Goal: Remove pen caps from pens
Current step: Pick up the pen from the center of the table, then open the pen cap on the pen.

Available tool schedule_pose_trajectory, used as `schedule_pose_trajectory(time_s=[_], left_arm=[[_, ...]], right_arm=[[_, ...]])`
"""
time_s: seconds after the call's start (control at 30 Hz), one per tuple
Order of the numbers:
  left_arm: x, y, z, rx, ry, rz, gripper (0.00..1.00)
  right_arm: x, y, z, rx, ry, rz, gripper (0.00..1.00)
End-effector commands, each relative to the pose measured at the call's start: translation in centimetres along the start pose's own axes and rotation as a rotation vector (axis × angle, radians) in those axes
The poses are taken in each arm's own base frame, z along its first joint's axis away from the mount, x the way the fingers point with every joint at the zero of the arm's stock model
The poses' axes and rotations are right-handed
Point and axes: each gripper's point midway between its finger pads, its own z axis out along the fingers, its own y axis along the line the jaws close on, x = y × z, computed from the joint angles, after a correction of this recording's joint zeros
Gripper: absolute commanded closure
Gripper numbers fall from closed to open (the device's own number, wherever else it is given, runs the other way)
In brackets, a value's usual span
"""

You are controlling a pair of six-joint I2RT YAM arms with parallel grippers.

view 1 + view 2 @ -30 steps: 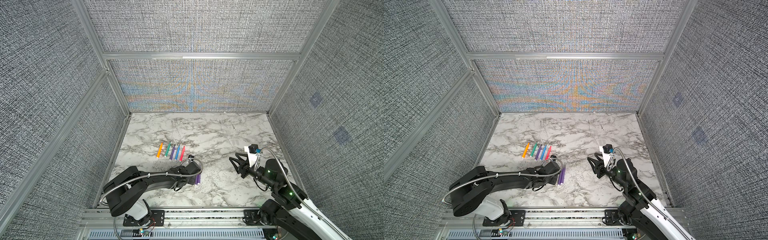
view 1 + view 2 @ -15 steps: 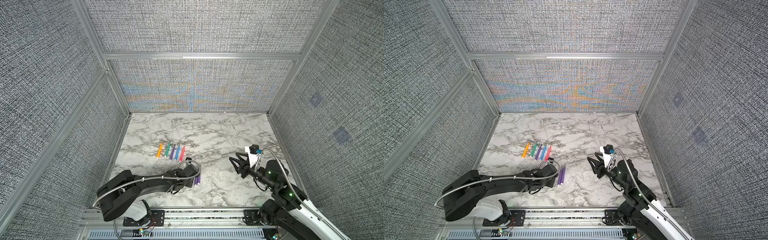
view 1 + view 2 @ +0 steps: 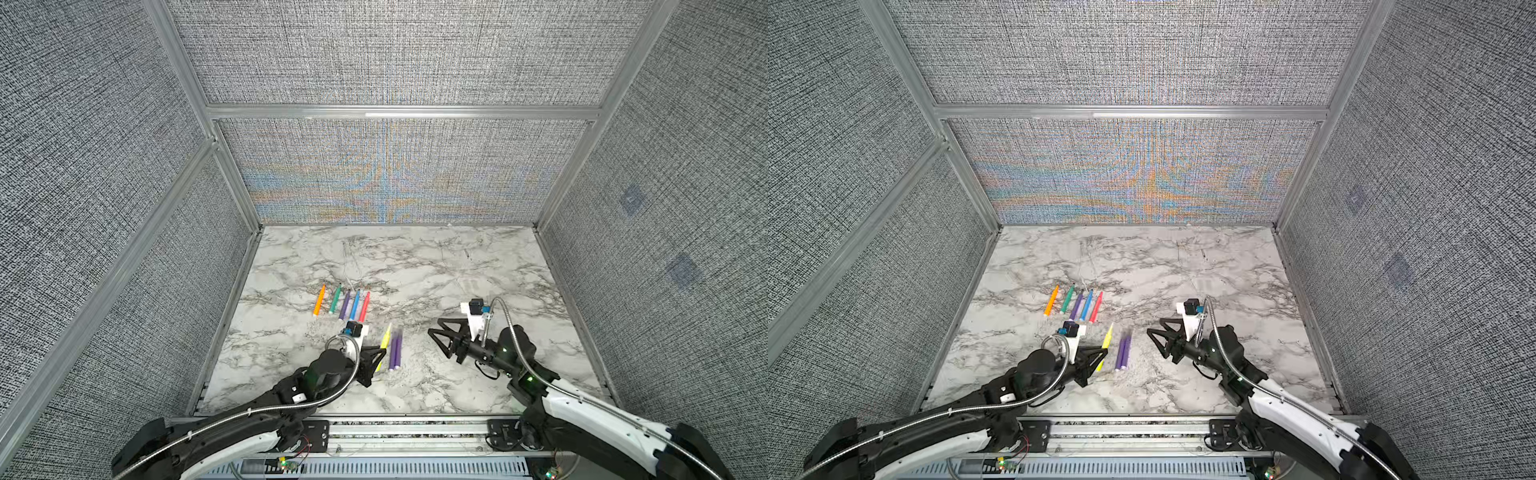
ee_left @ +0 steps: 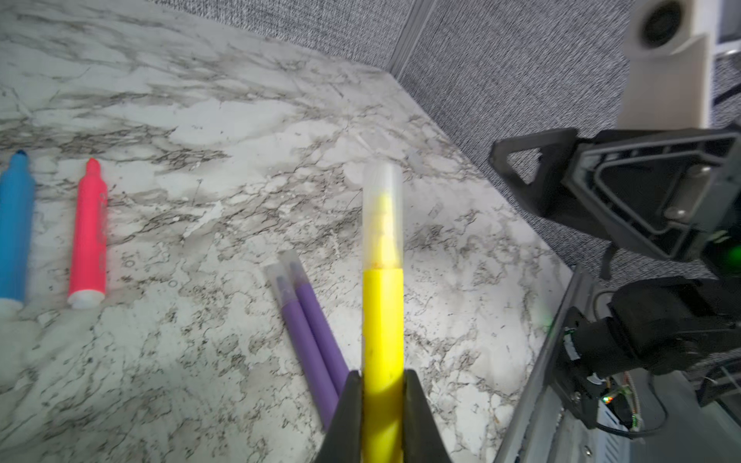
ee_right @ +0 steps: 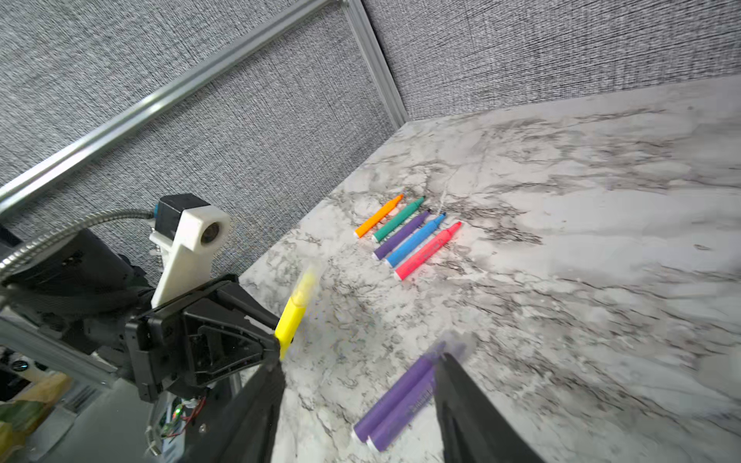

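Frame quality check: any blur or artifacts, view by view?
Both top views: rainbow moiré on the back wall panel. Left wrist: yellow pen in the left gripper is sharp, its clear cap readable; red pen slightly soft. Right wrist: motion smear across the marble table, and the two purple pens blur at their capped ends.

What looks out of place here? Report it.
Nothing is spilled or damaged. The five pens in the neat row are uncapped. The two purple pens lie apart from it, still capped, and the yellow pen, also capped, is clamped in the left gripper.
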Motion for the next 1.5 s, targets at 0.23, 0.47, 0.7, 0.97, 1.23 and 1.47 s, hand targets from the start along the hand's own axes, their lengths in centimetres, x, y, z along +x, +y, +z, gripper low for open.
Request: schedule_pose_trajectory(time_s=[0.23, 0.47, 0.7, 0.97, 1.23, 1.47], left_arm=[[-2.1, -2.7, -1.6, 0.157, -0.111, 0.018, 0.92], [-1.7, -2.7, -1.8, 0.173, -0.122, 0.024, 0.93], [-2.4, -3.1, -2.4, 0.199, -0.157, 0.034, 0.94], [-2.2, -2.9, -2.4, 0.192, -0.158, 0.033, 0.94], [-1.8, -2.3, -2.0, 0.159, -0.145, 0.029, 0.95], [-0.4, -0.1, -1.3, 0.044, -0.082, 0.048, 0.98]], right_arm=[[-2.0, 6.4, 4.2, -0.132, -0.072, -0.046, 0.33], [-1.1, 6.9, 7.5, -0.119, -0.024, -0.064, 0.34], [-0.5, 6.7, 8.9, -0.105, 0.000, -0.065, 0.34], [0.0, 6.9, 9.8, -0.125, 0.012, -0.056, 0.59], [0.1, 7.5, 10.0, -0.158, 0.013, -0.059, 0.98], [-3.1, 9.0, 10.0, -0.170, -0.051, -0.119, 1.00]])
